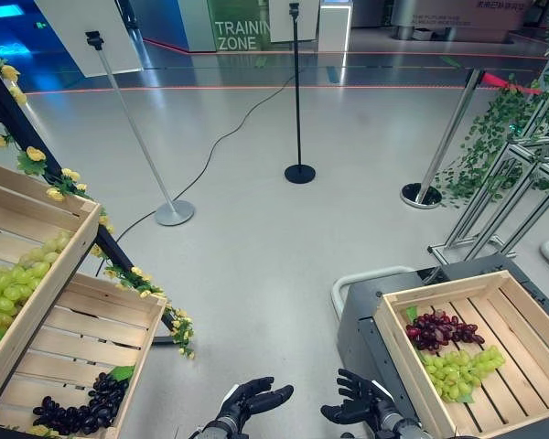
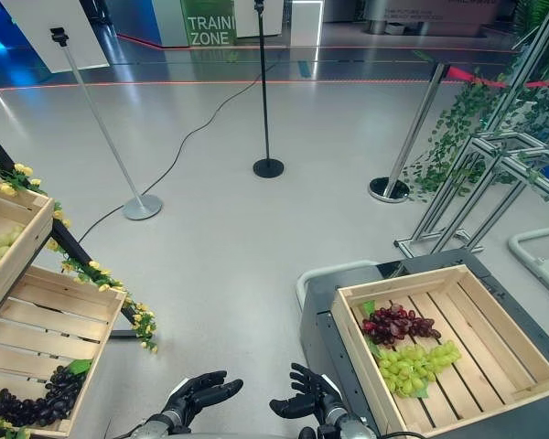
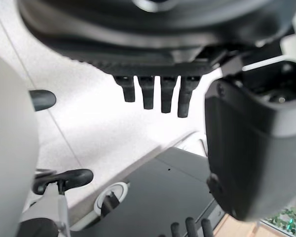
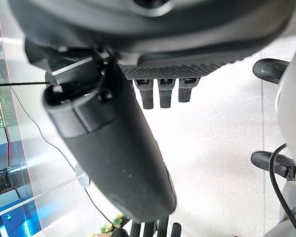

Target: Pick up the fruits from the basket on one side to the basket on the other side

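Both hands, left hand [image 1: 252, 401] and right hand [image 1: 355, 404], hang empty with fingers loosely spread, just left of the wooden crate [image 1: 398, 343]. Inside that crate lie red grapes [image 1: 441, 330] and green grapes [image 1: 460, 370], touching each other.

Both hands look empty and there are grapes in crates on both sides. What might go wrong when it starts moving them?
Grapes are soft and loose: the dark grapes in the left crate may crush or shed berries when gripped. They lie in its near corner, so the open left hand might knock the wall. The right crate already holds red grapes and green grapes; a drop could land on them. The right hand is open too.
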Robot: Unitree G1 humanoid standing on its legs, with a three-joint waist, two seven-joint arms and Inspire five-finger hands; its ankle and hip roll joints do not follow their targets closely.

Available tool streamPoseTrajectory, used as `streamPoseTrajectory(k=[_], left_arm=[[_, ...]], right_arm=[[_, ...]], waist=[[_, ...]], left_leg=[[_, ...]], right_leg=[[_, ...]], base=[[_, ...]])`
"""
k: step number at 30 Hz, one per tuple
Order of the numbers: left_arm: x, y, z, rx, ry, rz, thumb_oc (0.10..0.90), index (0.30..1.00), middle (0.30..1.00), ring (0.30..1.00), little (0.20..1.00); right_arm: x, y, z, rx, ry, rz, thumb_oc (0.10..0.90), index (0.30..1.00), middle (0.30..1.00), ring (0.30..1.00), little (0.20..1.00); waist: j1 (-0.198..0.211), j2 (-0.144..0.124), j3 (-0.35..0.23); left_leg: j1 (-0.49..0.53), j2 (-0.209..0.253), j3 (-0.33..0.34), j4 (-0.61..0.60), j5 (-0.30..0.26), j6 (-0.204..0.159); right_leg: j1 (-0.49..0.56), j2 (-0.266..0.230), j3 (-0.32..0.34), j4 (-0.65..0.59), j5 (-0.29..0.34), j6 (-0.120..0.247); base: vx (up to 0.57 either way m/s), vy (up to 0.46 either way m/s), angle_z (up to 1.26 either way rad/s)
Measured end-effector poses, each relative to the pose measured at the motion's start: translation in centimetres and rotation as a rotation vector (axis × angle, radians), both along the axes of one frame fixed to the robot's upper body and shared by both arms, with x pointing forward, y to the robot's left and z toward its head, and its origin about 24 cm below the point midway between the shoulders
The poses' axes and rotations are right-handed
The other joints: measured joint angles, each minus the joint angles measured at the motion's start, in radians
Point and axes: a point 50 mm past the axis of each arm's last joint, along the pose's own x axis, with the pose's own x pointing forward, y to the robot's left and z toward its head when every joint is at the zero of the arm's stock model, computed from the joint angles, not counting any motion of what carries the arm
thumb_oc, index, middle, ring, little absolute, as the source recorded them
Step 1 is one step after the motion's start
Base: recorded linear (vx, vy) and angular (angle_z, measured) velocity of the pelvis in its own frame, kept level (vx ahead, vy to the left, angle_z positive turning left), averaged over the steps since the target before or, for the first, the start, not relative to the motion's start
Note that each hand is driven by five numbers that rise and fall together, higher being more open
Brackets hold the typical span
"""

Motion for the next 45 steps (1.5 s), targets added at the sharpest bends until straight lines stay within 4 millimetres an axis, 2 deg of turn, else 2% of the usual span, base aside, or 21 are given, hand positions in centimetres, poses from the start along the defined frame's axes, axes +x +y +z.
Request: streamPoseTrajectory(k=[19, 25, 29, 33, 38, 41, 45], left_arm=[[0.1, -0.2, 0.0, -0.027, 0.012, -0.021, 0.800, 0.900, 0.900, 0.900, 0.900], [0.3, -0.3, 0.1, -0.029, 0.000, -0.024, 0.800, 0.900, 0.900, 0.900, 0.900], [0.7, -0.2, 0.4, -0.027, -0.018, -0.025, 0.800, 0.900, 0.900, 0.900, 0.900], [1.5, 0.0, 0.9, -0.031, -0.060, -0.033, 0.800, 0.900, 0.900, 0.900, 0.900], [2.3, 0.5, 1.4, -0.017, -0.100, -0.033, 0.800, 0.900, 0.900, 0.900, 0.900], [2.5, 1.0, 1.9, -0.003, -0.134, 0.000, 0.800, 0.900, 0.900, 0.900, 0.900], [2.8, 2.0, 2.3, 0.040, -0.165, 0.009, 0.800, 0.900, 0.900, 0.900, 0.900]], right_arm=[[0.0, -0.1, 0.0, -0.105, -0.012, 0.064, 0.800, 0.900, 0.900, 0.900, 0.900], [1.2, 0.1, 0.7, -0.091, -0.083, 0.069, 0.800, 0.900, 0.900, 0.900, 0.900], [3.1, 0.3, 2.2, 0.016, -0.179, 0.017, 0.800, 0.900, 0.900, 0.900, 0.900], [5.5, 0.4, 4.6, 0.157, -0.303, 0.009, 0.800, 0.900, 0.900, 0.900, 0.900], [7.6, 0.4, 7.1, 0.252, -0.429, -0.051, 0.800, 0.900, 0.900, 0.900, 0.900], [9.1, -0.3, 9.6, 0.216, -0.559, -0.085, 0.800, 0.900, 0.900, 0.900, 0.900], [10.6, -3.3, 12.3, 0.009, -0.722, -0.190, 0.800, 0.900, 0.900, 0.900, 0.900]], waist=[[-0.002, 0.001, 0.008], [-0.006, 0.005, 0.024], [-0.012, 0.003, 0.042], [-0.012, -0.003, 0.047], [-0.012, -0.019, 0.056], [-0.017, -0.032, 0.063], [-0.019, -0.048, 0.068]], left_leg=[[-0.001, 0.001, 0.001, 0.000, 0.000, 0.000], [-0.009, 0.001, 0.002, 0.000, 0.001, -0.001], [-0.010, 0.002, 0.004, 0.000, 0.001, -0.002], [-0.009, 0.003, 0.009, 0.000, 0.001, -0.003], [-0.004, 0.005, 0.027, 0.000, 0.004, -0.007], [0.001, 0.004, 0.035, 0.000, 0.003, -0.007], [0.007, 0.004, 0.053, 0.000, 0.000, -0.006]], right_leg=[[-0.002, 0.001, 0.001, 0.000, 0.000, 0.000], [-0.011, 0.002, 0.002, 0.000, 0.000, 0.000], [-0.012, 0.003, 0.003, 0.000, 0.000, 0.000], [-0.012, 0.004, 0.007, 0.000, 0.000, 0.001], [-0.012, 0.007, 0.014, 0.001, 0.005, 0.007], [-0.014, 0.008, 0.028, 0.000, 0.006, 0.008], [-0.014, 0.009, 0.038, 0.000, 0.008, 0.010]], base=[[0.00, 0.000, 0.00], [0.00, 0.000, 0.00], [0.00, -0.027, -0.01], [0.02, -0.048, -0.02], [0.02, -0.062, -0.05], [0.03, -0.066, -0.11], [0.05, -0.093, -0.10]])
